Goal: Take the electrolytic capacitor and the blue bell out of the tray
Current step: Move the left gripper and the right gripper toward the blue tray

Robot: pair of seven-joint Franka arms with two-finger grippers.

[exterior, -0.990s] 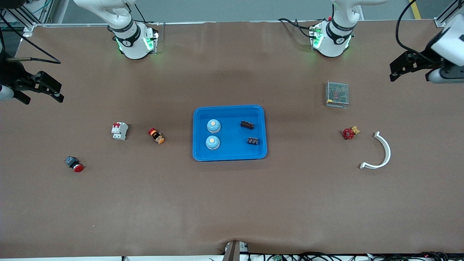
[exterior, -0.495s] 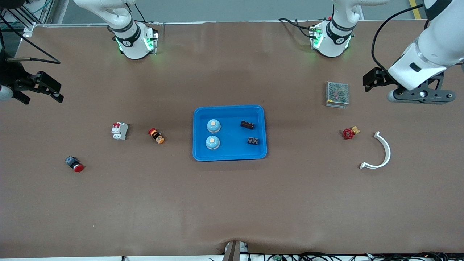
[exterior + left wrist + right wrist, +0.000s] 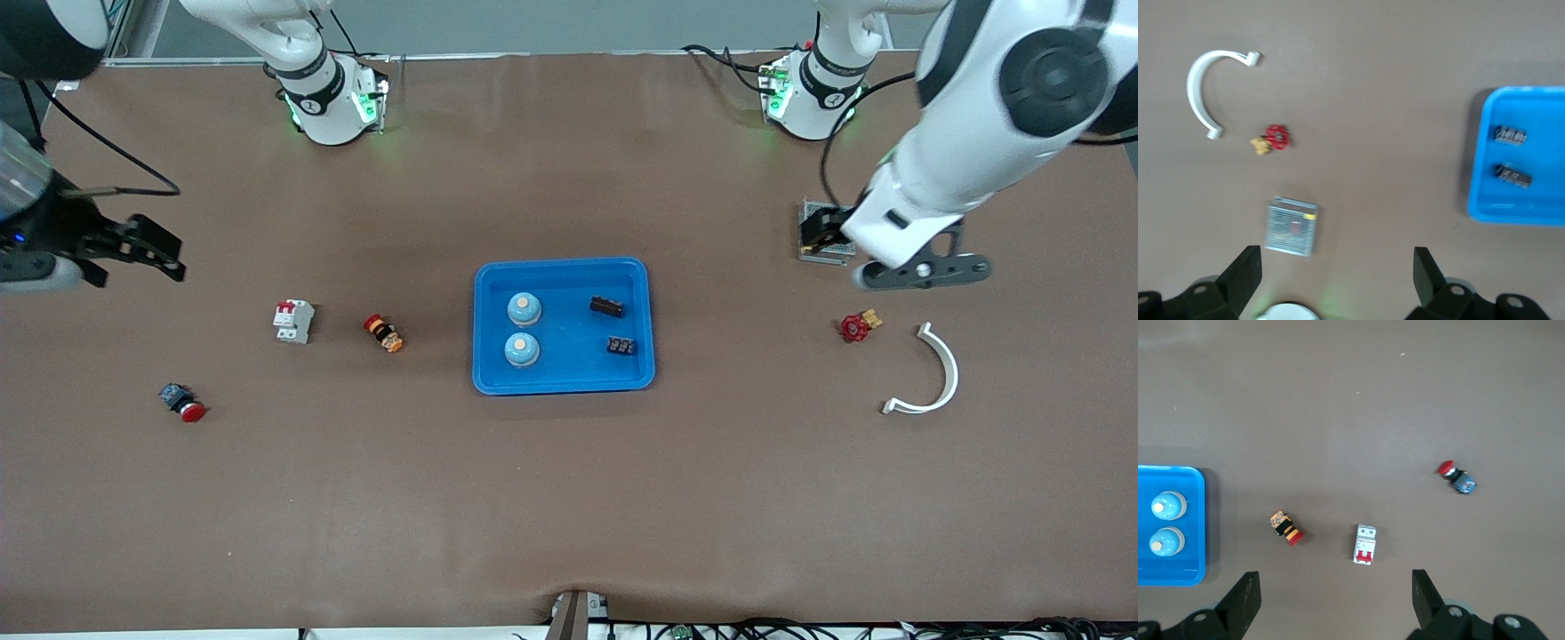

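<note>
We are swinging the left claw (image 3: pixel 822 233) in over the mesh box (image 3: pixel 827 233) toward the tray (image 3: pixel 563 269), both it and the right claw (image 3: pixel 147 247) spread apart and empty, nothing removed yet.

Blue tray (image 3: pixel 564 382) holds 2 blue bells (image 3: pixel 523 329) and 2 black components (image 3: pixel 613 326).

The left arm is swinging in from its end of the table, its open left gripper (image 3: pixel 822 233) now over the mesh box (image 3: pixel 811 238). The right gripper (image 3: pixel 147 249), also open, is edging inward at the right arm's end, toward the breaker (image 3: pixel 292 321).
</note>
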